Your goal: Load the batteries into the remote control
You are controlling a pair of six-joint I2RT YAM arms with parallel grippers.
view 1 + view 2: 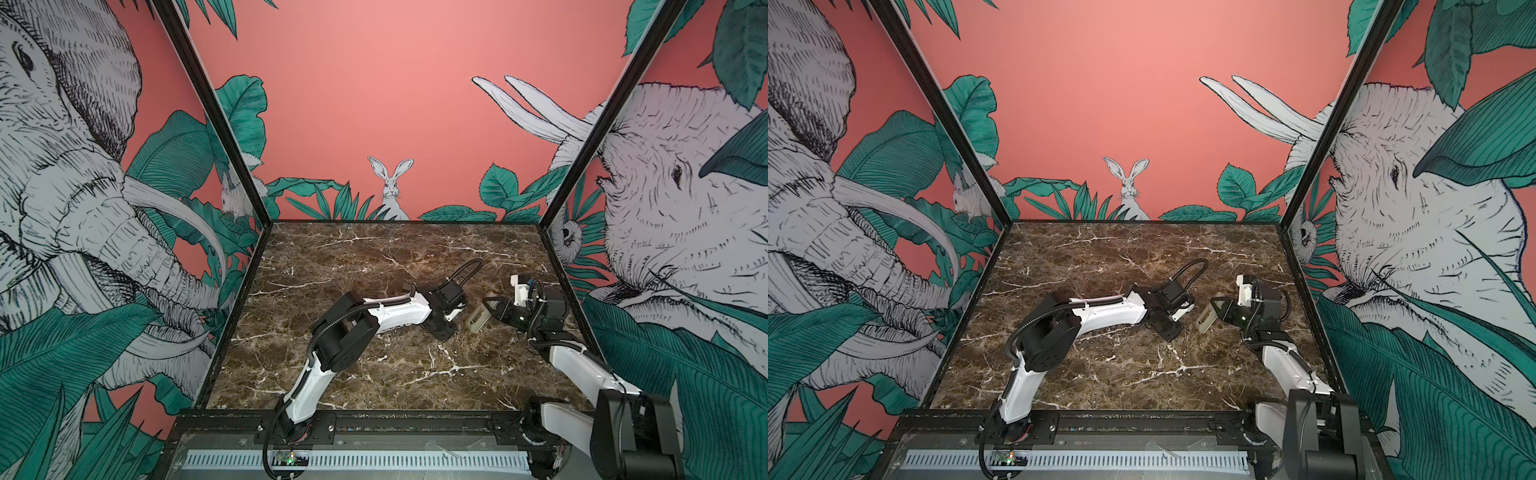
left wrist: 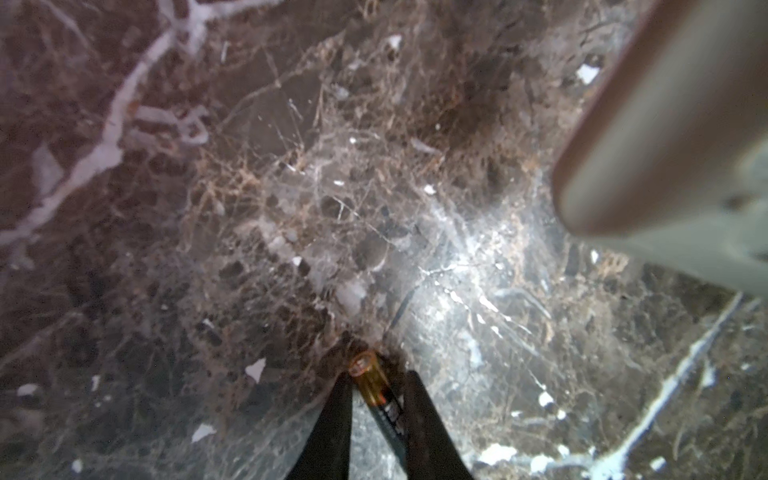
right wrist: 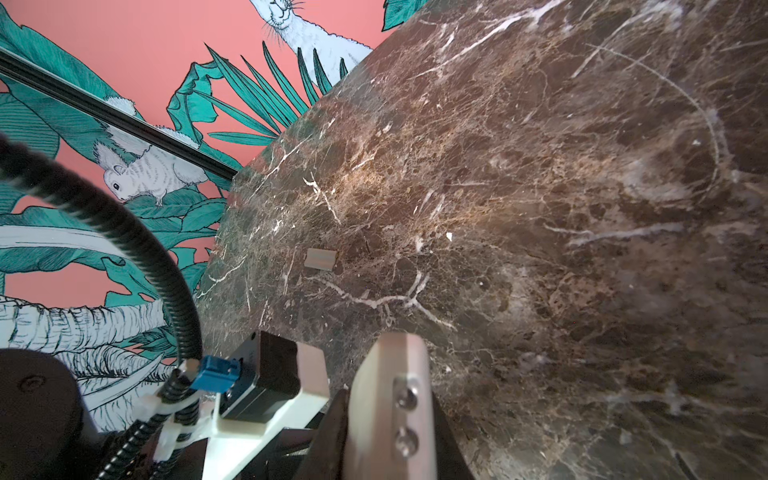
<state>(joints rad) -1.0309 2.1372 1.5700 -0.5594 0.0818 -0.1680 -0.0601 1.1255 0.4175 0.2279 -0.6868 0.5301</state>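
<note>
Spanning the whole enclosure floor, the dark marbled surface (image 1: pixel 374 257) carries little that is loose, and both arms meet just right of its middle. Reaching in from the right, the right gripper (image 1: pixel 487 312) has its jaws clenched on one end of the remote control (image 1: pixel 478 321). It holds the remote tilted, with what looks like the recessed back turned up toward the left arm. I judge this is to present the compartment steadily for loading. Just to the left, not touching it, the left gripper (image 1: pixel 443 331) is down at the surface. Its wrist view shows why: the jaws stand open around a battery (image 2: pixel 376 388), which sits askew between them, copper-coloured end foremost. A small grey cover plate (image 3: pixel 320 259) lies alone on the surface, apart from both grippers and out of the path. Nothing stands between the battery and the remote, and I cannot find a second battery.
</note>
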